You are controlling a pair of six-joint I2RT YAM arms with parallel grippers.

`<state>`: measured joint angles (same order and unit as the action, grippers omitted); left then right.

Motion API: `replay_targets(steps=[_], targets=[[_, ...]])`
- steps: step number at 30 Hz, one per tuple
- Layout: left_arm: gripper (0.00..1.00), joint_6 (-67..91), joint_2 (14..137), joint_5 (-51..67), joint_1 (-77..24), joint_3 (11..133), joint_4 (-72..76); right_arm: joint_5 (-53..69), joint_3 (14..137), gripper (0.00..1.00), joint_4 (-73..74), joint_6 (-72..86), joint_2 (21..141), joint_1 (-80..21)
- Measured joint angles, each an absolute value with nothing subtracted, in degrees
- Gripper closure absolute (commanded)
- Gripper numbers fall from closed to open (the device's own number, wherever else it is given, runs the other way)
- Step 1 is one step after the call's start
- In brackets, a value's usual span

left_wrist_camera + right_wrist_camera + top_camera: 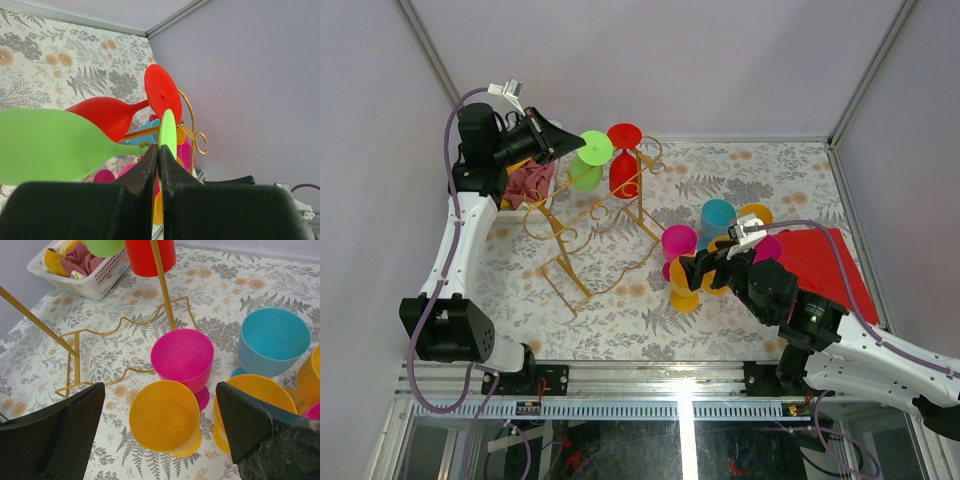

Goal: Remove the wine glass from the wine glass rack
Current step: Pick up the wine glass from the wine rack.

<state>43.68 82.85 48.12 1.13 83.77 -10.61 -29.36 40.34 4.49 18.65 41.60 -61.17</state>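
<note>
The green wine glass (585,172) hung at the far end of the wine glass rack (582,228), its foot clamped in the left gripper (568,149). Right of the rack, the right gripper (705,272) hovered with jaws apart.

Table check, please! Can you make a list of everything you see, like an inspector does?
Surface: flowery cloth, flat.
Job's things: gold rack carries green wine glass and red wine glass, hung by their feet.
Clutter: pink cups, blue cup, yellow cups, red mat, white basket of cloths.
Tools: left tool shut on the green glass's foot; right tool open by the cups.
Cables: purple cable on left arm, another on right arm.
Surroundings: plain walls; metal rail along the table's front edge.
</note>
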Motion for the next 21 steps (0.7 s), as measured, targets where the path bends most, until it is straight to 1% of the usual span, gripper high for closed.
replay_targets(steps=[21], targets=[[1.0, 42.5, 82.2, 45.4, 1.1, 85.2, -12.9, -29.5, 40.3, 0.01, 4.5, 18.7, 41.6, -61.2]])
